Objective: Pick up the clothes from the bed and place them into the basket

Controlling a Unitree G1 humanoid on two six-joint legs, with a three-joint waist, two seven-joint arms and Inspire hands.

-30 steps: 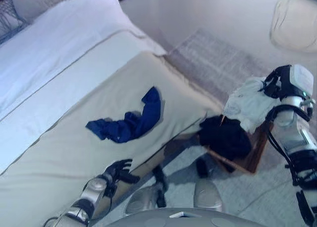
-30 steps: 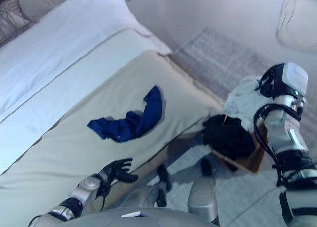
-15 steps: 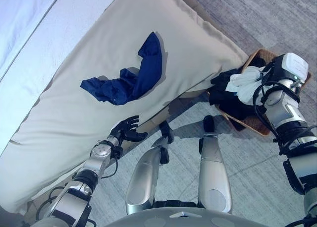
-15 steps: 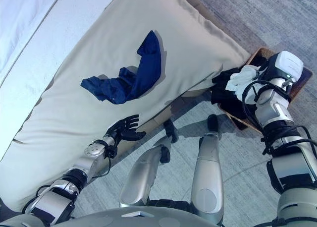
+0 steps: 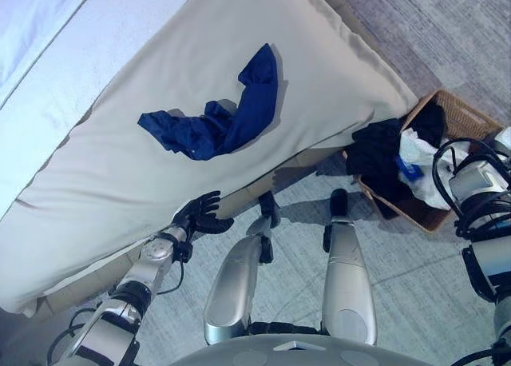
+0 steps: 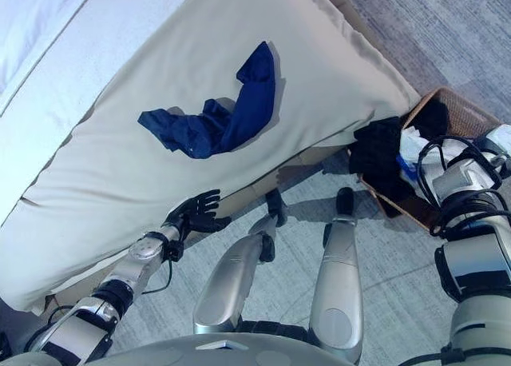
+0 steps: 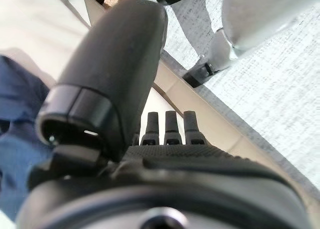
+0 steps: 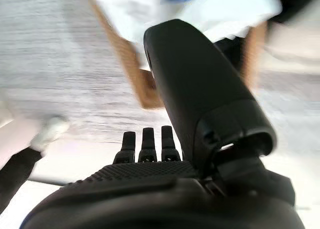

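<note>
A dark blue garment [image 5: 223, 120] lies crumpled on the beige bed cover [image 5: 104, 190]. The brown wicker basket [image 5: 461, 117] stands on the floor off the bed's corner. A black garment [image 5: 375, 152] hangs over the basket's near side, and a white cloth [image 5: 423, 165] lies inside it. My right hand [image 8: 200, 89] hovers by the basket, open and holding nothing; the white cloth [image 8: 150, 14] shows past its thumb. My left hand [image 5: 200, 217] is open with spread fingers at the bed's near edge, below the blue garment [image 7: 15, 154].
A white sheet [image 5: 48, 30] covers the far part of the bed. A grey rug [image 5: 447, 22] lies beyond the basket. Pale carpet [image 5: 415, 278] stretches between bed and basket.
The right hand carried the white cloth down to the basket and let go; the cloth now lies inside. The camera tilted down. The left hand has hardly moved.
</note>
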